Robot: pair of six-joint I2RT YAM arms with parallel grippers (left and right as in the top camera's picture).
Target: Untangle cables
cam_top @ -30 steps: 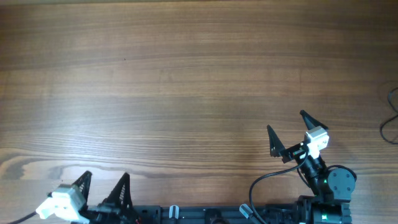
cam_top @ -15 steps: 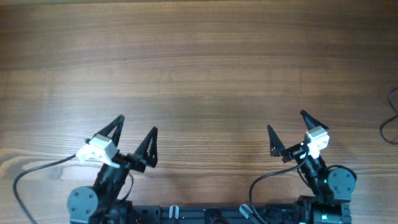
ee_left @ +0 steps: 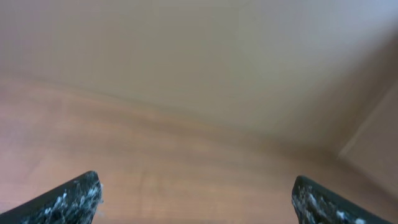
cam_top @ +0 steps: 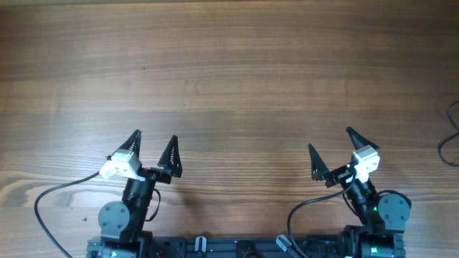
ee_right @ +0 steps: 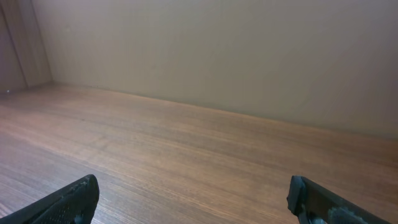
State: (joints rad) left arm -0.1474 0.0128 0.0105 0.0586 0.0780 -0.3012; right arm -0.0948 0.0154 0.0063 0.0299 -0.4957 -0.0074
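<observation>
Overhead: the cables (cam_top: 442, 148) are showing only as a thin dark loop at the far right edge of the bench (cam_top: 229, 72), level with the right arm (cam_top: 379, 209) but well apart from it. The frame is cutting most of the loop off, so plug ends, crossings and the number of strands are not making themselves known.

Judging by that slender curl, the wire is likely behaving as light, limp and springy. It will probably be sliding on the smooth wood and dragging its loops along when pulled. A pinch on a free run just beside a plug, rather than on the knot, is looking like the sounder hold.

Both sets of jaws are standing wide apart and gripping nothing, the left arm (cam_top: 123, 211) sitting far from the wire.

Left wrist: the picture is coming through blurred. Two dark fingertips (ee_left: 71, 199) are peeking in at the bottom corners, spread apart, with bare wood and a pale wall between them. No cable is appearing here.

Right wrist: this view is reading sharper, with its fingertips (ee_right: 74, 199) likewise spread at the lower corners over bare wood grain. The camera is facing across the bench towards the wall, so the wire off to its side is lying outside the frame.
</observation>
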